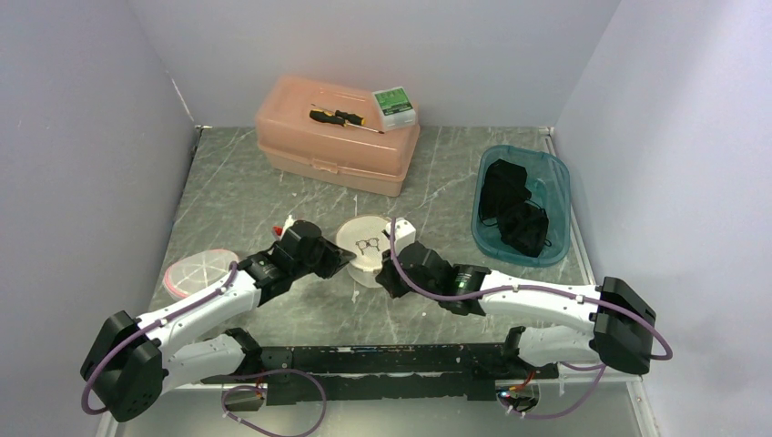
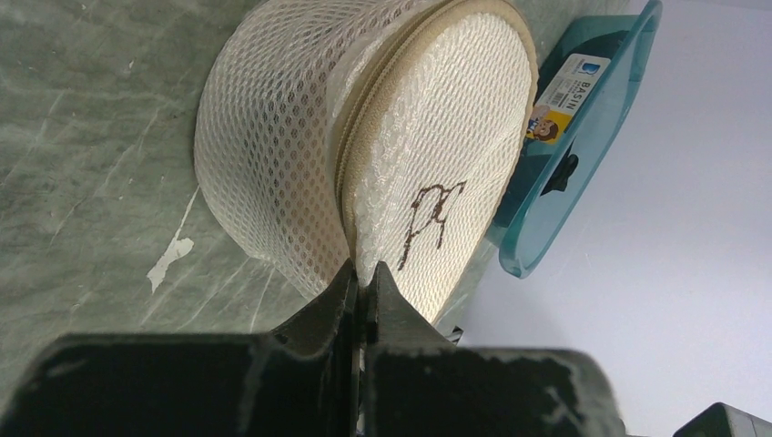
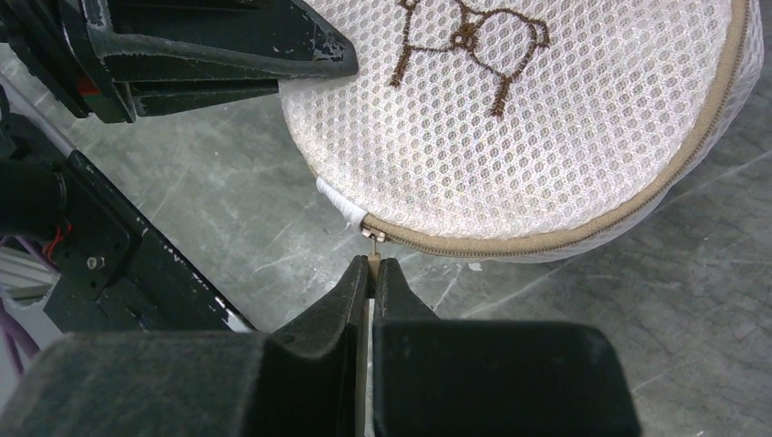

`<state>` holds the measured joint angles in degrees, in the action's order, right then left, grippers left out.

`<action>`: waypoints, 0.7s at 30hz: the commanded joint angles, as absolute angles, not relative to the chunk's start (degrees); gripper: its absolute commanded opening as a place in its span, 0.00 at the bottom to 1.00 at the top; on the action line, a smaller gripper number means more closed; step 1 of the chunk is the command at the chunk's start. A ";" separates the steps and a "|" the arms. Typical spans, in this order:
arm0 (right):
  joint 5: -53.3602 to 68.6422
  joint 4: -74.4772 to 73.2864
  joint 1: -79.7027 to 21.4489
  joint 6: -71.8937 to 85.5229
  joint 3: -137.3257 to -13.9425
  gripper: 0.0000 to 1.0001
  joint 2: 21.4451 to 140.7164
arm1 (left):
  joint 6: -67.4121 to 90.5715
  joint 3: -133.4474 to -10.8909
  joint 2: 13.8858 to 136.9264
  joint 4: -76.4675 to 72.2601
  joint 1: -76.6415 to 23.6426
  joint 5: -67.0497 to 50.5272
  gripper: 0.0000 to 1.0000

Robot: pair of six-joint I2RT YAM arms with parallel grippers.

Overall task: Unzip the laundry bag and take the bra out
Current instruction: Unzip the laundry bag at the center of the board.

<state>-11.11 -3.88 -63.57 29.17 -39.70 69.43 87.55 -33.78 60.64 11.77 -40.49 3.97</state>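
Observation:
A round white mesh laundry bag (image 1: 366, 248) with a tan zipper and a brown embroidered bra outline sits mid-table. It fills the left wrist view (image 2: 401, 137) and the right wrist view (image 3: 537, 118). My left gripper (image 2: 362, 278) is shut on a fold of the bag's mesh at its near edge beside the zipper line. My right gripper (image 3: 373, 267) is shut on the tan zipper pull, with the metal slider (image 3: 372, 234) just beyond its tips. The zipper looks closed. The bra is hidden inside the bag.
A teal basin (image 1: 523, 204) holding black items stands at the right. A pink toolbox (image 1: 335, 137) with a screwdriver and a green box on top stands at the back. A round white mesh bag with a pink rim lies at the left.

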 commanded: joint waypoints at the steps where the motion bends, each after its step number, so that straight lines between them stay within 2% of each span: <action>1: -14.18 -5.08 -63.77 28.86 -42.16 0.00 68.38 | 85.69 -34.79 60.67 9.78 -40.77 3.82 0.03; 7: -19.30 -9.81 -62.66 27.15 -41.30 0.00 66.89 | 80.36 -36.17 63.05 8.03 -40.74 -0.24 0.03; 21: -18.48 -12.42 -54.03 26.75 -36.30 0.00 59.94 | 73.00 -39.11 66.81 9.14 -40.56 -5.69 0.03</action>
